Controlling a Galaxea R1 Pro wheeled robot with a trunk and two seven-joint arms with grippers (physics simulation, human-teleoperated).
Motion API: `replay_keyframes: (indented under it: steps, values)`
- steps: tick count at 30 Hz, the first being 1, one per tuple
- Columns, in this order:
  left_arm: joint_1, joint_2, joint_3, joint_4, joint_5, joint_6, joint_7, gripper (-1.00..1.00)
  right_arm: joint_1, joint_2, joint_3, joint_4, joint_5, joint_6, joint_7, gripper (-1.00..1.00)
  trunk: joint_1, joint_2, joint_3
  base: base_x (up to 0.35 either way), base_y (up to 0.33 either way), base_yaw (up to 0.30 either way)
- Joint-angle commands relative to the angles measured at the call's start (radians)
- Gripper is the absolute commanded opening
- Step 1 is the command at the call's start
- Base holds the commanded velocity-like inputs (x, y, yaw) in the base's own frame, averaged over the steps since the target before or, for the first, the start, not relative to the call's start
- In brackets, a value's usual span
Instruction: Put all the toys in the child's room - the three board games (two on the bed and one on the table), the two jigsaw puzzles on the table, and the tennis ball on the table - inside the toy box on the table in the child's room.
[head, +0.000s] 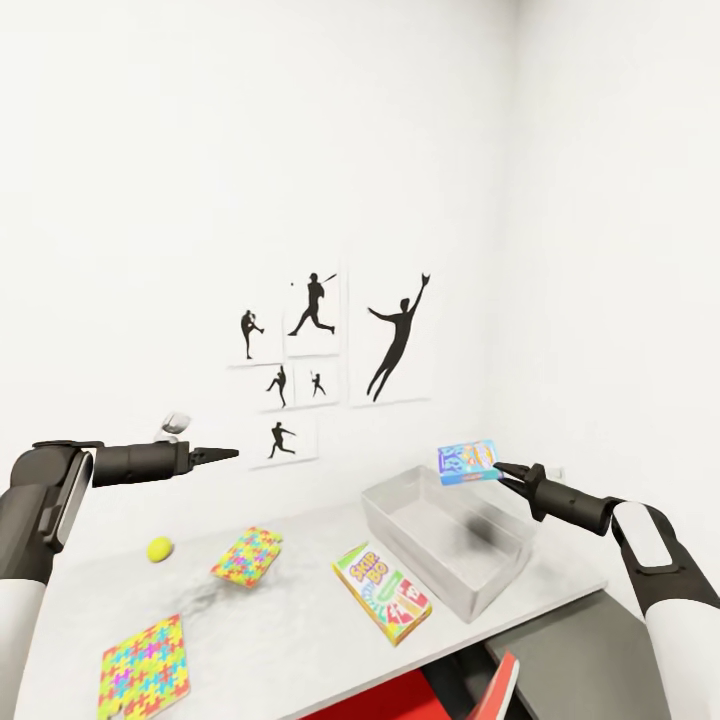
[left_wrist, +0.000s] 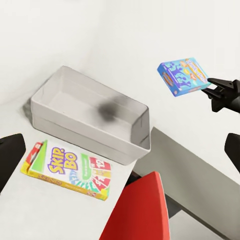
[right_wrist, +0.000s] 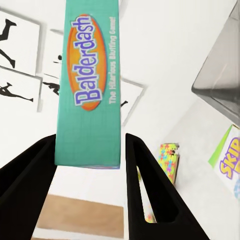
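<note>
My right gripper (head: 505, 470) is shut on the small blue board game (head: 468, 462), holding it in the air above the far right corner of the light-grey toy box (head: 450, 545). In the right wrist view the fingers (right_wrist: 150, 195) clamp the box's teal "Balderdash" edge (right_wrist: 90, 85). The Skip-Bo board game (head: 382, 592) lies on the white table (head: 300, 650) just left of the toy box. Two jigsaw puzzles (head: 247, 556) (head: 145, 668) and the tennis ball (head: 160, 548) lie further left. My left gripper (head: 225, 455) hovers open and empty above the ball's side of the table.
A red chair (head: 480, 700) is tucked under the table's front edge. The lower dark-grey unit (head: 570, 640) joins the table at the right. Black silhouette pictures (head: 320, 360) hang on the white wall behind, and the room corner is close behind the toy box.
</note>
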Motion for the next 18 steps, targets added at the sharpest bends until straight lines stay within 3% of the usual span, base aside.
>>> replay_keyframes:
  steps: [1,18]
  values:
    - [0.000,0.000,0.001,0.000,-0.002,0.010,-0.005,1.00,-0.001,0.001,-0.003,0.001,0.006,0.005,0.010,-1.00,0.001,-0.001,-0.001,0.060,0.000,-0.043]
    - [0.000,-0.002,0.001,0.008,-0.002,0.010,-0.004,1.00,-0.001,0.001,-0.003,0.001,0.006,0.005,0.010,-1.00,0.001,-0.001,-0.003,0.079,0.002,0.010]
